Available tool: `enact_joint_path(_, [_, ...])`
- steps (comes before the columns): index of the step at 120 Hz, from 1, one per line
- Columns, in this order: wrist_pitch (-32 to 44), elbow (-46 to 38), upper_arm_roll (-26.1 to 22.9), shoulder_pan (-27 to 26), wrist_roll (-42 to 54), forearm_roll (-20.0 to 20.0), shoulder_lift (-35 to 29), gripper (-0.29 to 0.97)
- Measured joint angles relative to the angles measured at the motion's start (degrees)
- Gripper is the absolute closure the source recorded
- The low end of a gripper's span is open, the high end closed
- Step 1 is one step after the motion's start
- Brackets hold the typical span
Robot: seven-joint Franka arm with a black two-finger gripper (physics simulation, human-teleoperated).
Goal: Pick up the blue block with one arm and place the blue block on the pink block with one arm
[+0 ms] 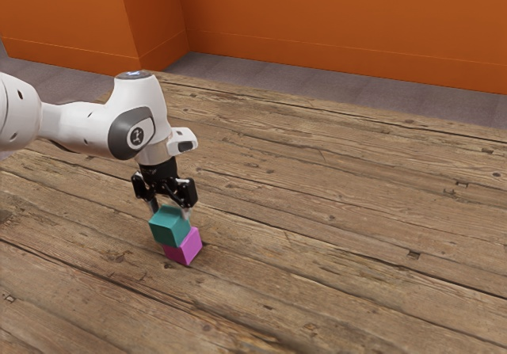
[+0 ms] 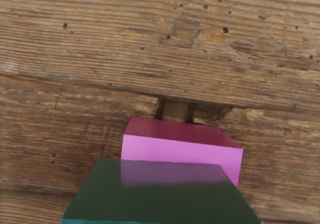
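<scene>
The end effector (image 1: 168, 209) points down over the wooden surface (image 1: 333, 211), its two black fingers clamped on the upper sides of the blue block (image 1: 169, 226). The block looks more teal than blue. The fingertips run down against the block's sides and are partly lost against its top, so their exact contact lines are hard to make out.

The blue block hangs slightly tilted and overlaps the upper part of the pink block (image 1: 185, 248), which sits on the surface just below it, offset toward the exterior view's right. The blue block covers the pink block's near top corner, and whether the two touch or a thin gap remains cannot be told from this side.

In the wrist view the blue block (image 2: 160, 191) is cut off by the frame's edge, with only its dark side face and a thin strip of its teal top in sight. It hides the nearer part of the pink block (image 2: 182, 151), whose lit top face and dark far side face show beyond it. Past the pink block lies a dark notch in the planks (image 2: 175, 109).

The white arm (image 1: 87, 128) is cut off at the exterior view's left. An orange wall (image 1: 333, 13) stands behind the surface.
</scene>
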Motion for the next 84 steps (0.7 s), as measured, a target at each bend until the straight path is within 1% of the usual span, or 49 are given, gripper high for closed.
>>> enact_joint_path(17, [0.0, 1.7, -0.1, -0.1, 0.2, 0.6, -0.8, 0.04])
enact_joint_path(24, [-0.2, 2.8, -0.2, -0.1, 0.3, 1.2, -2.5, 0.03])
enact_joint_path(37, [-2.8, 7.7, -0.1, -0.1, 0.4, 2.7, -5.9, 0.02])
enact_joint_path(41, [-4.4, 9.8, -0.1, 0.0, 0.4, 3.5, -6.7, 0.02])
enact_joint_path(53, [-12.1, 21.0, -0.7, 0.6, 0.5, 6.1, -7.4, 0.01])
enact_joint_path(62, [-17.8, 27.8, -0.7, 0.5, 0.6, 7.8, -7.3, 0.01])
enact_joint_path(73, [-23.7, 33.4, -0.8, 0.4, 0.7, 9.6, -7.2, 0.00])
enact_joint_path(84, [-28.3, 35.7, -0.9, 0.2, 0.7, 10.9, -7.1, 0.00])
